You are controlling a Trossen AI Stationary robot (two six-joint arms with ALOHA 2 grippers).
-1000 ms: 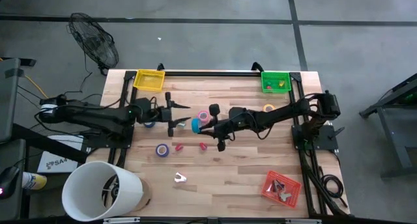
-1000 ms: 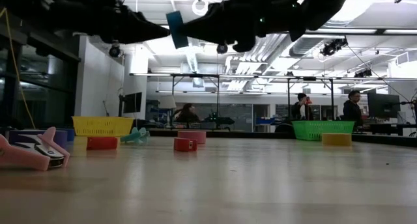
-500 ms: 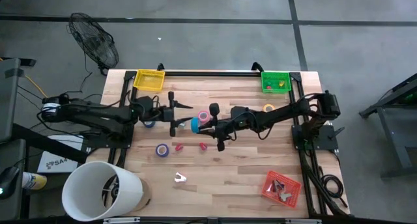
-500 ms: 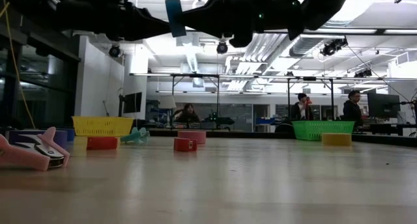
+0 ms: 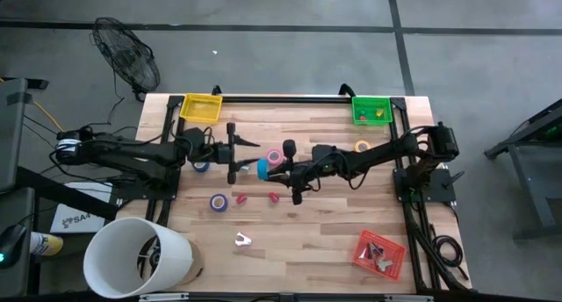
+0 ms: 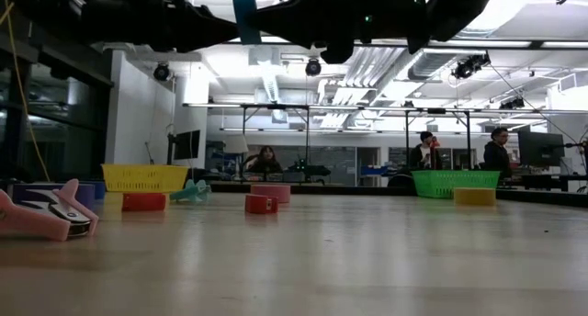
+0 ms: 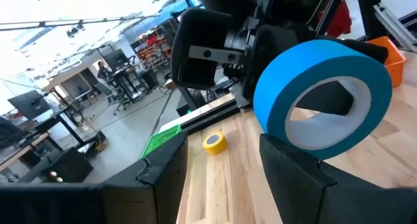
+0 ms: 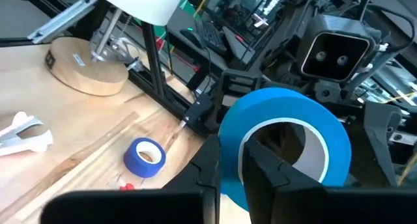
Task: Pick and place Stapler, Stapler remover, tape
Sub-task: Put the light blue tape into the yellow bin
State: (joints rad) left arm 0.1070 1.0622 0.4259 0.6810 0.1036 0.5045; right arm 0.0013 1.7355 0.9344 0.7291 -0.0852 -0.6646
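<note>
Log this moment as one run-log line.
phase: handover | right gripper: shut on blue tape roll | left gripper: part open beside roll

Pale, matt wooden table (image 5: pixel 325 223); smooth blue tape roll (image 7: pixel 322 94); perforated plastic baskets (image 5: pixel 201 107).

blue tape roll (image 5: pixel 263 168) — upright, held aloft | pink stapler (image 6: pixel 41 215) — table
</note>
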